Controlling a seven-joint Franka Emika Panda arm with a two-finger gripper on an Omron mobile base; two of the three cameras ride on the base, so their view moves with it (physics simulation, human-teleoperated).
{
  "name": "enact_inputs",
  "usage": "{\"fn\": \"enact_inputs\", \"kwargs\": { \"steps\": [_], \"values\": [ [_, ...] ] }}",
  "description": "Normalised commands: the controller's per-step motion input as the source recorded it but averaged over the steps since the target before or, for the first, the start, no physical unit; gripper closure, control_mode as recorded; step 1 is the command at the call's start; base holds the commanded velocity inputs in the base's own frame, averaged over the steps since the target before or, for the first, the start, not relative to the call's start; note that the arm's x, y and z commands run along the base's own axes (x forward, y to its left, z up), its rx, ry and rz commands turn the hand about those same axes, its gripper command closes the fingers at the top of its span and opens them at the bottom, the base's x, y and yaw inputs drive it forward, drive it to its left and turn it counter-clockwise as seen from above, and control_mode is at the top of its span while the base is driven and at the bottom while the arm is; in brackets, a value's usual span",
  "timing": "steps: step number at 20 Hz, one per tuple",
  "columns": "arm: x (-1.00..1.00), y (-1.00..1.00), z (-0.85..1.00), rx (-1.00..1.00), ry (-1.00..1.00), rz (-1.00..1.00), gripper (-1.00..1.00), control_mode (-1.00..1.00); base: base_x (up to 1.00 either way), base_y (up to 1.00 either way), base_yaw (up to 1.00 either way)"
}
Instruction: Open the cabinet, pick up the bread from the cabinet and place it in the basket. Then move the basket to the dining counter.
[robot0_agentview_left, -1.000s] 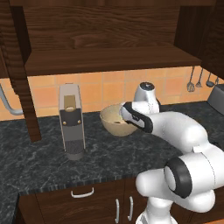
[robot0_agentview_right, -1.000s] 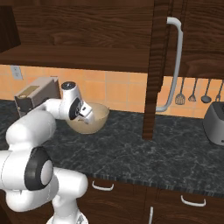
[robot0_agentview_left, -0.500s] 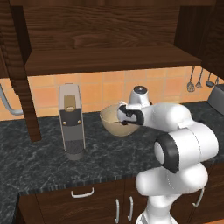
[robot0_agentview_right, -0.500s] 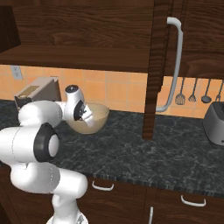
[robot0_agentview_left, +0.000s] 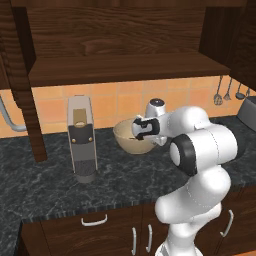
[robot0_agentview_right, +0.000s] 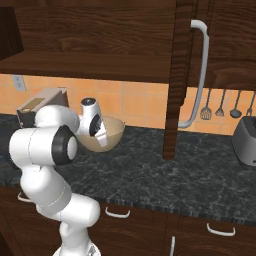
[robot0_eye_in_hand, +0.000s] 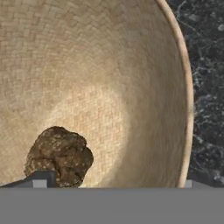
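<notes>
The round tan basket (robot0_agentview_left: 124, 139) (robot0_agentview_right: 117, 130) stands on the black granite worktop under the open cabinet (robot0_agentview_left: 125, 65), whose door (robot0_agentview_right: 184, 75) with a long silver handle hangs swung out. My gripper (robot0_agentview_left: 139, 131) (robot0_agentview_right: 100, 138) reaches into the basket from its near rim. It is open, its tips wide apart low in the hand view (robot0_eye_in_hand: 116, 183). The bread (robot0_eye_in_hand: 59, 155), a dark brown lump, lies loose on the basket's woven floor (robot0_eye_in_hand: 109, 65) beside the left fingertip (robot0_eye_in_hand: 40, 178), with nothing gripping it. The dining counter is out of view.
A tall grey-and-black appliance (robot0_agentview_left: 82, 145) (robot0_agentview_right: 42, 102) stands left of the basket. A toaster (robot0_agentview_right: 246, 140) sits at the far right, with utensils (robot0_agentview_right: 220, 107) hanging on the tiled wall. Black worktop (robot0_agentview_left: 50, 185) stretches in front, low cabinets below it.
The arm's elbow has swung in close behind the hand and the wrist has turned, while the hand stays at the basket. The jaws remain open.
</notes>
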Motion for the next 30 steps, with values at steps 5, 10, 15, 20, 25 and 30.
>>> {"fn": "enact_inputs", "kwargs": {
  "steps": [5, 10, 15, 20, 25, 30],
  "values": [
    [0.03, 0.11, -0.8, 0.01, 0.05, -0.12, 1.0, -1.0, 0.0, 0.0, 0.0],
    [-0.6, 0.0, -0.59, 0.02, 0.11, -0.12, 1.0, -1.0, 0.0, 0.0, 0.0],
    [-0.58, 0.0, -0.15, 0.1, 0.14, -0.07, 1.0, -1.0, 0.0, 0.0, 0.0],
    [-0.73, 0.0, 0.91, 0.06, -0.1, -0.06, 1.0, -1.0, 0.0, 0.0, 0.0],
    [-0.99, 0.05, 0.69, 0.02, -0.09, -0.09, 1.0, -1.0, 0.0, 0.0, 0.0],
    [-0.91, 0.0, 0.62, 0.07, -0.06, -0.12, 1.0, -1.0, 0.0, 0.0, 0.0]
  ]
}}
